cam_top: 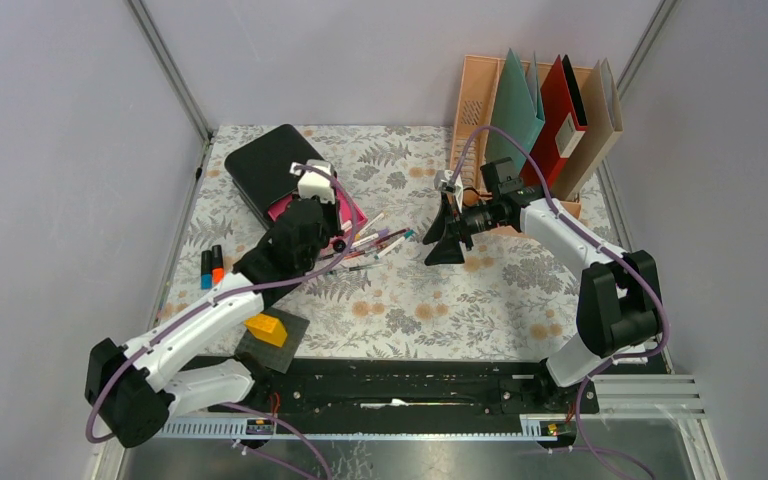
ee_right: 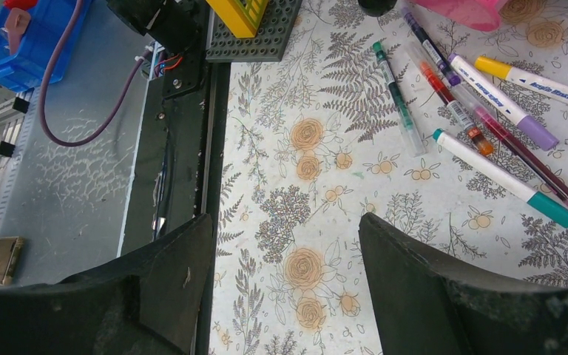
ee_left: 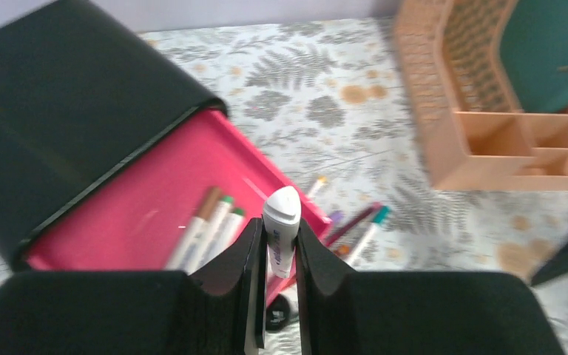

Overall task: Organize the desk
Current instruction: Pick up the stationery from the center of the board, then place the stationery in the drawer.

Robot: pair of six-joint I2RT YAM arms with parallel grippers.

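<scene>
Desk [cam_top: 430, 300]: long axis was set left to right, under both grippers.
Left gripper [ee_left: 279, 240]: was clamped on white marker [ee_left: 282, 211] by pink drawer [ee_left: 140, 222].
Right gripper [ee_right: 285, 225]: was held spread, empty.

Pale lilac-grey walls [cam_top: 50, 150] close in the left, back and right sides. Slim metal posts [cam_top: 172, 75] run up the back corners. The cloth-covered counter [cam_top: 440, 310] fills the space between the walls. A black rail [cam_top: 410, 385] and a grey metal sheet [cam_top: 460, 460] edge its near side. The light is soft and even.
</scene>
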